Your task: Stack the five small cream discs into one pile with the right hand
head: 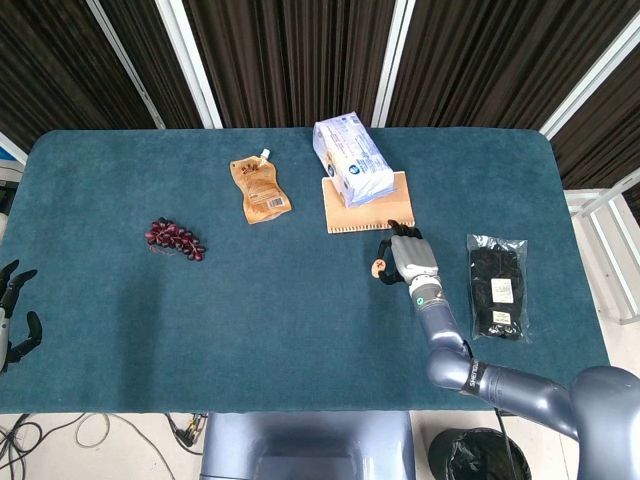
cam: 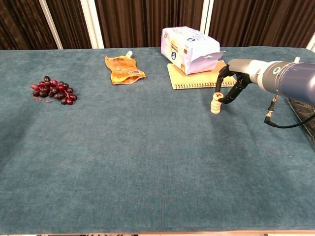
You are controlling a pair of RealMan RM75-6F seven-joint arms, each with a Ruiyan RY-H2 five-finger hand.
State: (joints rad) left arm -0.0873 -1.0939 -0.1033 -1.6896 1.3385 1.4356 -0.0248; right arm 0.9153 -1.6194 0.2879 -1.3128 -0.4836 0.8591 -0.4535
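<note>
Your right arm (head: 520,388) is a run of smooth blue-grey cylindrical segments, each wider than the one nearer the hand. Just behind the right hand (head: 405,258) sits a narrower silver wrist section — it carries a small round green-and-white marking. The hand itself has a light grey back plate and black fingers (cam: 227,97). A thin black cable (cam: 278,119) hangs in a loop beneath the forearm, behind the wrist. Your left hand (head: 14,318) shows dark — nearly black — fingers with grey palm parts.
</note>
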